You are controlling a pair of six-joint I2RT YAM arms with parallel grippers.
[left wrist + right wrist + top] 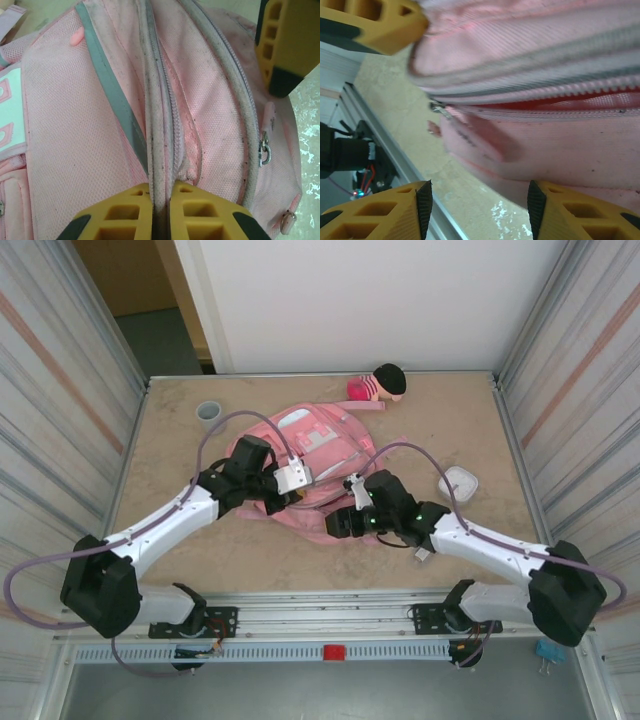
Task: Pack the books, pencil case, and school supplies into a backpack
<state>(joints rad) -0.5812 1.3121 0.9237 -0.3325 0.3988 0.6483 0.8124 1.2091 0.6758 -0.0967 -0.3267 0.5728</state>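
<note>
Between your left gripper's [161, 196] yellow fingers [122, 215], pressed together, a grubby grey-white piped seam of the backpack [65, 130] is pinched. Past those tips you see pink woven fabric, a grey strip [112, 100] and metal zip pulls [265, 150] off to the right. Just ahead of your right gripper [479, 196], its fingers spread, the backpack's zip gapes, showing red inside.
</note>
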